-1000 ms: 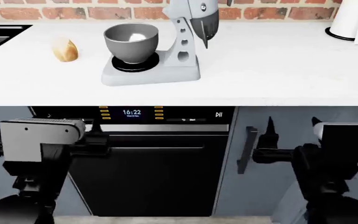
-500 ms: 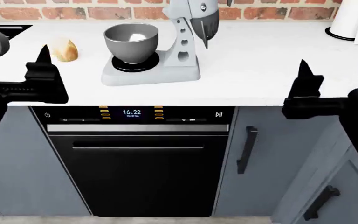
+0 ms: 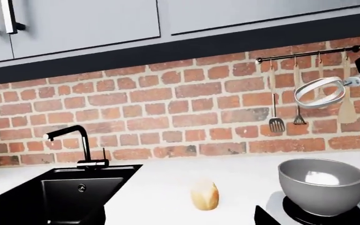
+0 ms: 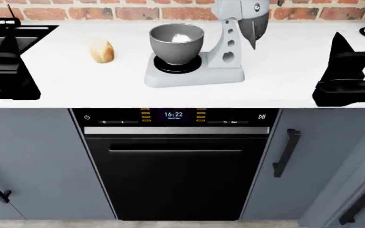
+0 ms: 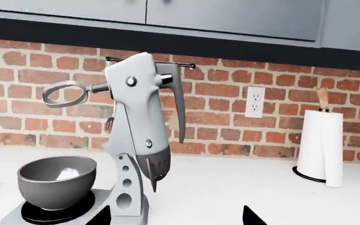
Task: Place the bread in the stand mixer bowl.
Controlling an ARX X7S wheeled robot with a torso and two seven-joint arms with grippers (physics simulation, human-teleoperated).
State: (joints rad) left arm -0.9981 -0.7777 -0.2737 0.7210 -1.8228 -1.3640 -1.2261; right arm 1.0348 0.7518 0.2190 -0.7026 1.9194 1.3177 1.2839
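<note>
The bread (image 4: 102, 51) is a small golden-tan chunk lying on the white counter (image 4: 74, 80), left of the stand mixer bowl (image 4: 176, 42). That dark-grey bowl sits on the light-grey mixer's base (image 4: 195, 76), under its raised head. In the left wrist view the bread (image 3: 205, 196) lies ahead of my left gripper (image 3: 180, 220), beyond its fingertips, with the bowl (image 3: 320, 185) beside it. The left gripper is open and holds nothing. My right gripper (image 5: 177, 218) is open and empty too, facing the mixer (image 5: 136, 140) and the bowl (image 5: 56, 180). In the head view both grippers hover at the counter's front edge.
A black sink (image 4: 5, 33) with a black faucet (image 3: 73, 136) is sunk into the counter left of the bread. A paper towel roll (image 5: 320, 145) stands at the far right. Utensils (image 3: 277, 93) hang on the brick wall. A black appliance (image 4: 176, 166) sits under the counter.
Both arms rose from below the counter to its front edge and spread apart. The head view shifted, so the mixer and bread now sit further right in it.
</note>
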